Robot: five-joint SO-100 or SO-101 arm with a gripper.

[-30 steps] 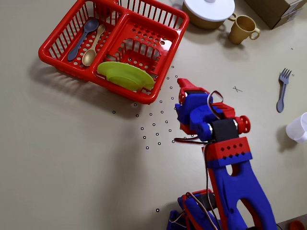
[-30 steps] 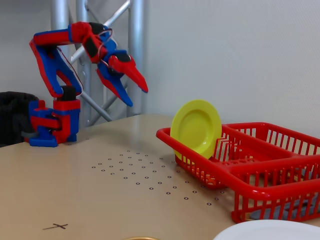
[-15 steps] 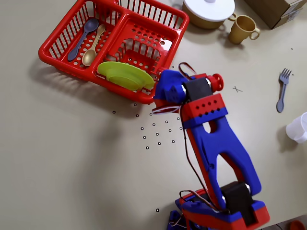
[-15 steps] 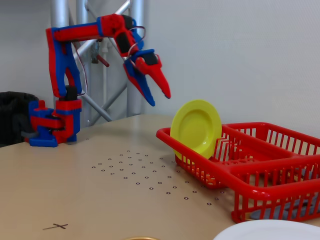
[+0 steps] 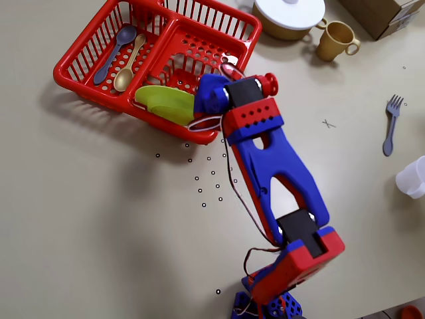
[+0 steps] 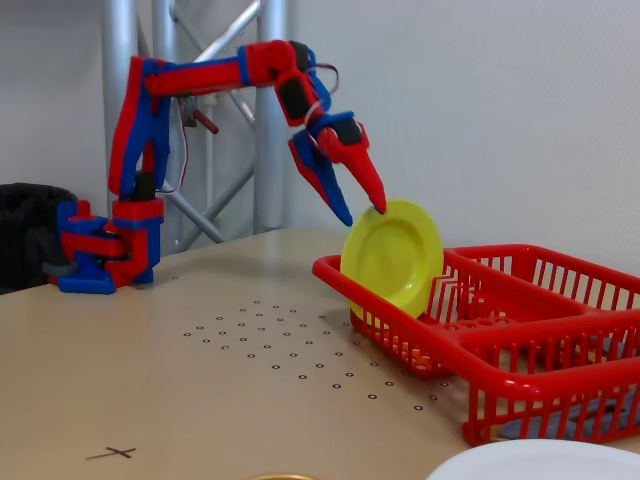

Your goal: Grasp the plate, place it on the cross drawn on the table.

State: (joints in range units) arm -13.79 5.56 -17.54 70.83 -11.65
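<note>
The lime-green plate (image 5: 163,101) (image 6: 392,255) stands on edge, leaning in the near corner of a red basket (image 5: 85,83) (image 6: 560,360). In the fixed view my gripper (image 6: 363,213) is open and points down at the plate's upper left rim. Its red fingertip is at the rim and the blue one hangs just left of the plate's rim. From overhead, the wrist (image 5: 232,100) covers the fingertips and the plate's right end. The cross (image 5: 328,123) (image 6: 112,453) is a small pen mark on the beige table (image 5: 99,219), well apart from the basket.
Two spoons (image 5: 123,56) lie in the basket's far compartment. A white-lidded tan pot (image 5: 289,13), a yellow cup (image 5: 335,40), a box (image 5: 385,14), a fork (image 5: 392,123) and a white cup (image 5: 413,178) sit around the cross. Black dots (image 5: 216,179) mark the table.
The arm has stretched out from above the dots toward the basket. The open gripper has come down to the plate's top rim. The plate has not moved.
</note>
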